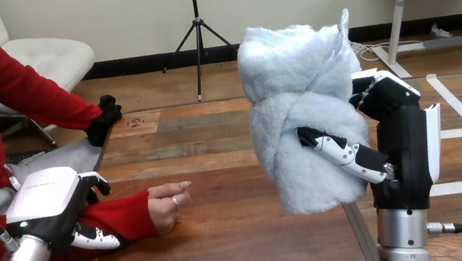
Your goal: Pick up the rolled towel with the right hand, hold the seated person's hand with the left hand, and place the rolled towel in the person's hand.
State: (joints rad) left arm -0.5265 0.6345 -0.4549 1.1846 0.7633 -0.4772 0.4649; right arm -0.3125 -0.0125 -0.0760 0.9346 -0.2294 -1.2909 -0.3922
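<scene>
DONE: rolled towel [300, 114] gripped upright in curled fingers [342, 151] of right hand [406, 148], clear of surface [230, 245], well right of person's hand [169, 206] | left hand [48, 195] curled round forearm [125, 215], just left of it | LEFT: placing rolled towel there
</scene>
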